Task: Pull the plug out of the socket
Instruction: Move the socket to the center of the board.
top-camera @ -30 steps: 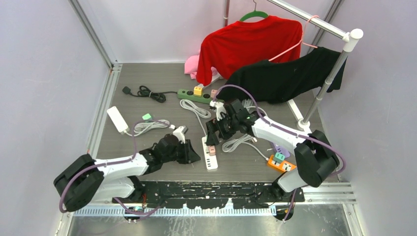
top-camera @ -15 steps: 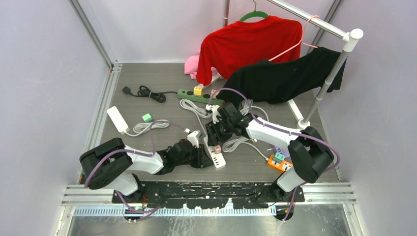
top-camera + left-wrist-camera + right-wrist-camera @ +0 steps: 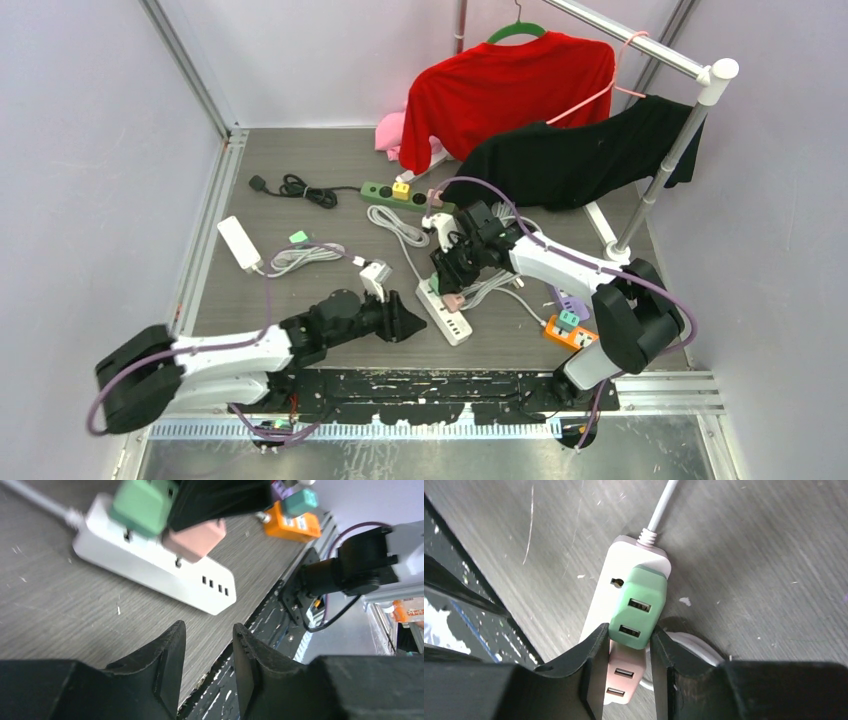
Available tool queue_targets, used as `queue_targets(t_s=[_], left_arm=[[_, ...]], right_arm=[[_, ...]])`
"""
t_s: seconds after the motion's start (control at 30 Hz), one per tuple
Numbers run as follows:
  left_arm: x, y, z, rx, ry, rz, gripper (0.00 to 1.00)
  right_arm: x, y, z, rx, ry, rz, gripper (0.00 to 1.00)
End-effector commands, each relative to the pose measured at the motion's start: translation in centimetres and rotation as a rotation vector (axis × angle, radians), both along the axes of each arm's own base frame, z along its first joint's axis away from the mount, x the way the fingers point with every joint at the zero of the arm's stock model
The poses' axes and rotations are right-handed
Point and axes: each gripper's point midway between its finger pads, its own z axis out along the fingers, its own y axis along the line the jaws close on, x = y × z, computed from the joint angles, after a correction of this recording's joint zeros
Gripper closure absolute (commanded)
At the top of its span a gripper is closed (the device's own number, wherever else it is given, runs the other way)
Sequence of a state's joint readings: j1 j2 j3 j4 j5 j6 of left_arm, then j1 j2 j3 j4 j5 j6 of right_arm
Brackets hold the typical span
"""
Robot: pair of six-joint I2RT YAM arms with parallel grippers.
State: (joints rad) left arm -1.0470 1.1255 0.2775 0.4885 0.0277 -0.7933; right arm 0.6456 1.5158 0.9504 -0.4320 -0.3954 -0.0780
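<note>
A white power strip (image 3: 447,315) lies on the grey table with a green plug (image 3: 639,602) and a pink plug (image 3: 626,672) side by side in its sockets. My right gripper (image 3: 629,630) comes down over them, shut. The pink plug sits between its fingers, and the green plug's near end lies between the fingertips. Seen from the left wrist, the pink plug (image 3: 197,537) and the green plug (image 3: 140,505) show a little of their prongs above the strip (image 3: 150,575). My left gripper (image 3: 208,625) hovers just short of the strip's near end, jaws slightly apart with nothing between them.
An orange strip (image 3: 570,332) with a teal plug lies to the right near the front edge. Farther back are a green strip (image 3: 395,195), a black cable (image 3: 300,188) and a white adapter (image 3: 240,243). A clothes rack pole (image 3: 660,180) with a black shirt stands behind the right arm.
My right gripper has closed around the plugs. The strip's near end has swung right. My left gripper has come off the strip, drawn back slightly and opened a little.
</note>
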Motion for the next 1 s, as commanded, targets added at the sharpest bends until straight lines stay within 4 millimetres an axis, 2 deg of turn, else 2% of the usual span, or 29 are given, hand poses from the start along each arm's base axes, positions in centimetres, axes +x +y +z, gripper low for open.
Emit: queue_targets(t_s=[0.0,0.03,0.1,0.23,0.37,0.5,0.6,0.67,0.77,0.97], left_arm=[[0.3,2.8,1.6,0.056,-0.136,0.022,0.59],[0.1,3.3,2.5,0.040,-0.165,0.024,0.58],[-0.2,4.2,3.0,0.036,-0.193,0.022,0.57],[-0.8,5.1,3.5,0.004,-0.227,0.016,0.57],[-1.1,5.0,3.9,-0.016,-0.250,-0.011,0.57],[-1.3,4.2,4.4,-0.003,-0.284,-0.065,0.56],[-1.4,3.4,4.6,-0.001,-0.317,-0.105,0.56],[-1.5,2.8,5.0,-0.010,-0.357,-0.144,0.55],[-1.6,2.3,5.1,0.001,-0.413,-0.192,0.53],[-0.7,2.1,5.8,0.043,-0.585,-0.231,0.34]], right_arm=[[-2.4,0.1,1.2,0.013,0.011,0.204,0.74],[-2.8,0.1,1.2,0.012,0.015,0.227,0.74],[-3.6,0.2,1.0,0.011,0.021,0.270,0.73],[-5.7,0.4,0.4,-0.022,0.010,0.391,0.65],[-7.6,0.3,-0.2,-0.058,-0.007,0.510,0.58],[-7.7,-0.1,-0.3,-0.089,-0.050,0.548,0.45],[-7.6,-0.4,0.2,-0.090,-0.087,0.565,0.32],[-7.6,-0.6,0.8,-0.083,-0.110,0.580,0.29],[-7.5,-1.2,1.8,-0.059,-0.129,0.588,0.27],[-8.2,-2.7,4.6,0.046,-0.137,0.625,0.26]])
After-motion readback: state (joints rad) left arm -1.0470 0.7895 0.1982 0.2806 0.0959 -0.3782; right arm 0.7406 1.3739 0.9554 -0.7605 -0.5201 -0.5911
